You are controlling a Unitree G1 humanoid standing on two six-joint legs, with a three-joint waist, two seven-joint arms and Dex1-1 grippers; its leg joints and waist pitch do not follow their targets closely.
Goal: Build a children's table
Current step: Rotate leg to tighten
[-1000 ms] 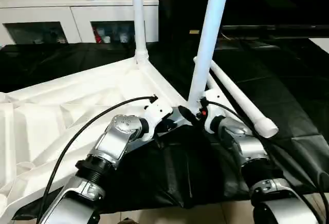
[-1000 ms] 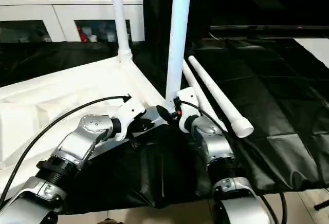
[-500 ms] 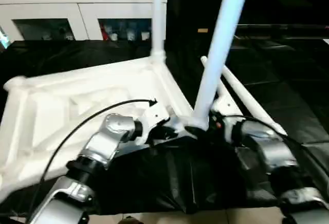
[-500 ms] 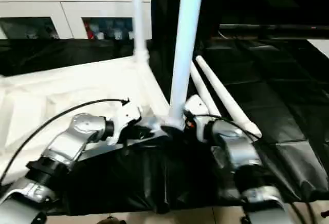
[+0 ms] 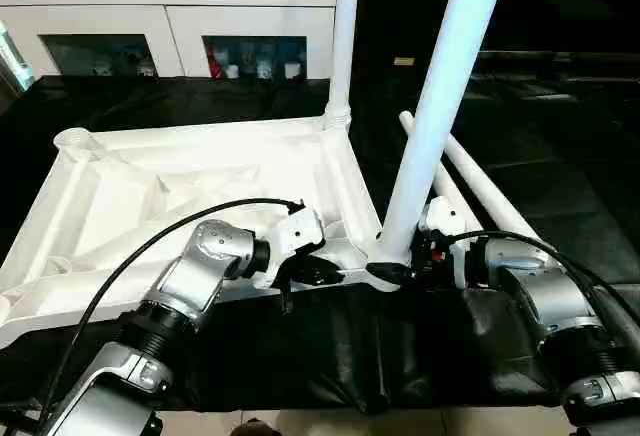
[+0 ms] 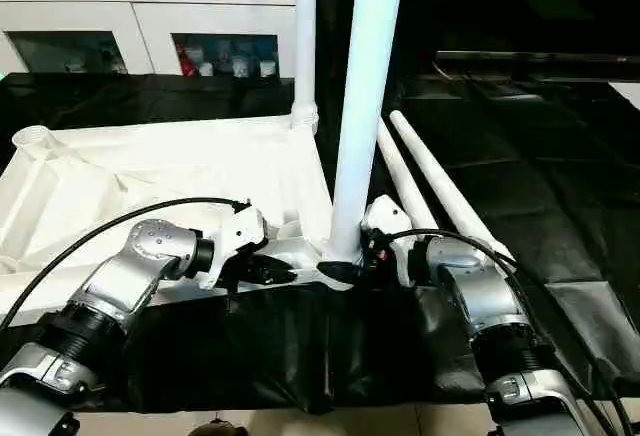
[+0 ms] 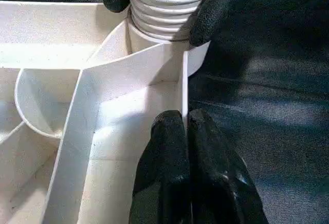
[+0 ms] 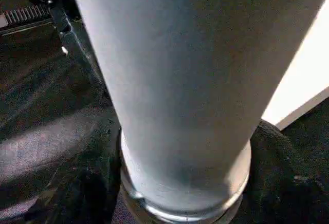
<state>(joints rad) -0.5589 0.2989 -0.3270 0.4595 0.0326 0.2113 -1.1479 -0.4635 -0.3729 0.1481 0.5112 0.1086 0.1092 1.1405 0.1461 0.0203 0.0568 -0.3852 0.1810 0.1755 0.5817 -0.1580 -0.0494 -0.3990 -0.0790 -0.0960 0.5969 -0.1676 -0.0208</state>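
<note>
The children's table top (image 5: 150, 186) lies upside down on a black cloth. One white leg (image 5: 343, 36) stands in the far right socket. Another leg (image 5: 440, 106) stands in the near right socket. My right gripper (image 7: 164, 3) is at this near leg's ribbed base, one black fingertip (image 7: 221, 3) pressed on each side of it. My left gripper (image 7: 185, 118) is shut on the thin rim wall (image 7: 182, 90) just beside that corner. Two loose legs (image 5: 480, 181) lie side by side on the cloth to the right. The far left socket (image 5: 72, 141) stands empty.
A white cabinet (image 5: 170, 16) with shelf openings runs along the back, small items on top. The black cloth (image 5: 560, 156) covers the work surface and hangs over the near edge. A black cable (image 5: 150, 246) arcs over my left forearm.
The camera has moved, so more of the table top now shows. Both grippers stay at the near right corner. My right gripper's fingers have drawn closer around the leg's base.
</note>
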